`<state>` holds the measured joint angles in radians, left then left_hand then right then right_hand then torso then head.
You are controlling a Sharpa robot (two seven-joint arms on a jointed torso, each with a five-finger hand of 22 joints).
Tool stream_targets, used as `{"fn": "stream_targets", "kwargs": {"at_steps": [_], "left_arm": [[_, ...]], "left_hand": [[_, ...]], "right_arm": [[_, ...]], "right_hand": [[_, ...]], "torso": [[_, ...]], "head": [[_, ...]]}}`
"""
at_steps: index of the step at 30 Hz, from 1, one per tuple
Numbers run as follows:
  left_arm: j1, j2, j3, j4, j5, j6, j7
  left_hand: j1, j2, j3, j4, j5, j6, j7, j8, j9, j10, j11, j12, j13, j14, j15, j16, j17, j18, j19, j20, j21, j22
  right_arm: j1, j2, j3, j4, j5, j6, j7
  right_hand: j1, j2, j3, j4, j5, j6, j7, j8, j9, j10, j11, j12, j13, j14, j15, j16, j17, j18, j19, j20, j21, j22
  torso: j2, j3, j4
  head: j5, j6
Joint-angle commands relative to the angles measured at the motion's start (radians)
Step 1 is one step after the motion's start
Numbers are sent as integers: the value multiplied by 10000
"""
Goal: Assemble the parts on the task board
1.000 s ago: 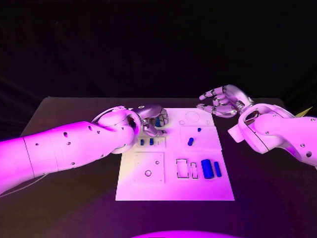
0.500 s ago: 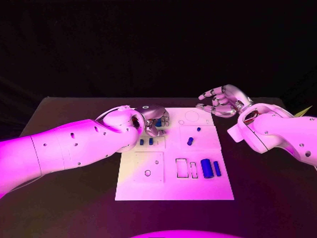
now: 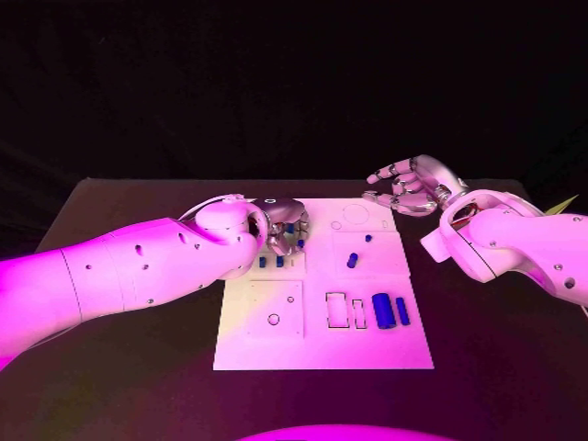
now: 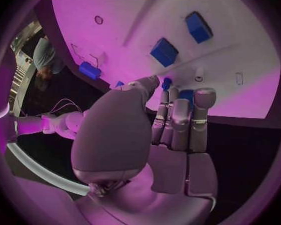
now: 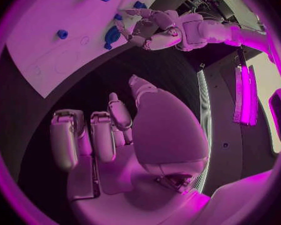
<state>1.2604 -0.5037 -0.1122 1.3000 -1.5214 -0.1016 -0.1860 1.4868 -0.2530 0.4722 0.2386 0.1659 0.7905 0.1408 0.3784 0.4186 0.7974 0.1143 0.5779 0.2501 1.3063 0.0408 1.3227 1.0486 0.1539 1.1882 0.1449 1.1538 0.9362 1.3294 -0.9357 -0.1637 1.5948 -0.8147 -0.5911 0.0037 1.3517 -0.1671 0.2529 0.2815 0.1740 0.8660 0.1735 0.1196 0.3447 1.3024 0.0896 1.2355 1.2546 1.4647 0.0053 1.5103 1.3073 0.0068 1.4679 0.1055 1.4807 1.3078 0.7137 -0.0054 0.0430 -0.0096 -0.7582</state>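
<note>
Task board (image 3: 323, 340) lies mid-table (image 3: 122, 276), carrying blue parts: two blocks (image 3: 384, 311) near its right edge, a peg (image 3: 353, 260) at centre. Left hand (image 3: 284, 228) hangs over the board's upper left, fingers curled round a blue part (image 4: 185, 95). Right hand (image 3: 411, 186) hovers beyond the far right corner, fingers apart, holding nothing

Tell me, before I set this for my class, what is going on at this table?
A two-armed robot is assembling small blue parts on a flat white task board. Its left robot hand is down over the board's far left area, fingers curled around a small blue part. Its right robot hand hovers beyond the board's far right corner, holding nothing. Two blue blocks lie near the board's near right.
</note>
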Motion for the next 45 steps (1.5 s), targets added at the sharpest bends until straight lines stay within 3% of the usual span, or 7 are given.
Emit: {"fn": "stream_targets", "kwargs": {"at_steps": [1,9,15,26,45], "left_arm": [[-1,47,5,-47,-124,160,-141],[-2,89,6,-139,-64,126,-103],[-6,155,5,-211,11,169,-29],[-9,233,5,-269,116,116,101],[-36,349,4,-384,196,313,122]], "left_hand": [[14,-79,67,4,-31,51,11,-50,-23,47,29,-44,-28,49,24,31,-47,-201,29,-6,56,3],[167,75,312,-125,-22,106,79,-272,-165,-14,91,-275,-219,-10,76,68,-231,-191,-54,52,114,40],[223,183,659,-296,-41,454,113,-340,-240,350,-7,-309,-333,27,10,184,-261,-200,-40,12,261,195],[89,189,913,-458,-53,694,-15,-498,-321,702,-238,-451,-482,175,-180,322,-223,-232,61,-136,444,418],[20,172,971,-527,-65,780,-47,-563,-342,783,-271,-543,-547,307,-214,423,-88,-269,158,-190,553,574]], "right_arm": [[-6,11,3,21,-37,73,124],[-5,12,3,25,-37,83,124],[-5,2,4,47,-37,83,122],[-5,6,4,59,-39,87,121],[-2,-39,4,90,-49,85,108]], "right_hand": [[-4,25,31,-9,33,-70,-3,37,-14,-13,-40,-9,10,779,18,-13,1527,175,605,31,-5,1959],[-4,25,31,-9,33,-70,-3,37,-14,-13,-40,-9,10,779,18,-13,1527,175,605,31,-5,1959],[-4,25,31,-9,33,-70,-3,37,-14,-13,-40,-9,10,779,18,-13,1527,175,605,31,-5,1959],[-7,28,39,-13,56,-66,-4,51,-21,-6,-41,1,16,779,17,-15,1525,175,606,30,-5,1960],[-7,28,39,-13,56,-66,-4,51,-21,-6,-41,1,16,779,17,-15,1525,175,606,30,-5,1960]], "torso": [[-9,-5,2],[-6,-2,2],[6,-2,-5],[-13,10,1],[-2,3,-1]], "head": [[-7,-3],[-13,-3],[-15,-14],[-11,-44],[-39,-69]]}}
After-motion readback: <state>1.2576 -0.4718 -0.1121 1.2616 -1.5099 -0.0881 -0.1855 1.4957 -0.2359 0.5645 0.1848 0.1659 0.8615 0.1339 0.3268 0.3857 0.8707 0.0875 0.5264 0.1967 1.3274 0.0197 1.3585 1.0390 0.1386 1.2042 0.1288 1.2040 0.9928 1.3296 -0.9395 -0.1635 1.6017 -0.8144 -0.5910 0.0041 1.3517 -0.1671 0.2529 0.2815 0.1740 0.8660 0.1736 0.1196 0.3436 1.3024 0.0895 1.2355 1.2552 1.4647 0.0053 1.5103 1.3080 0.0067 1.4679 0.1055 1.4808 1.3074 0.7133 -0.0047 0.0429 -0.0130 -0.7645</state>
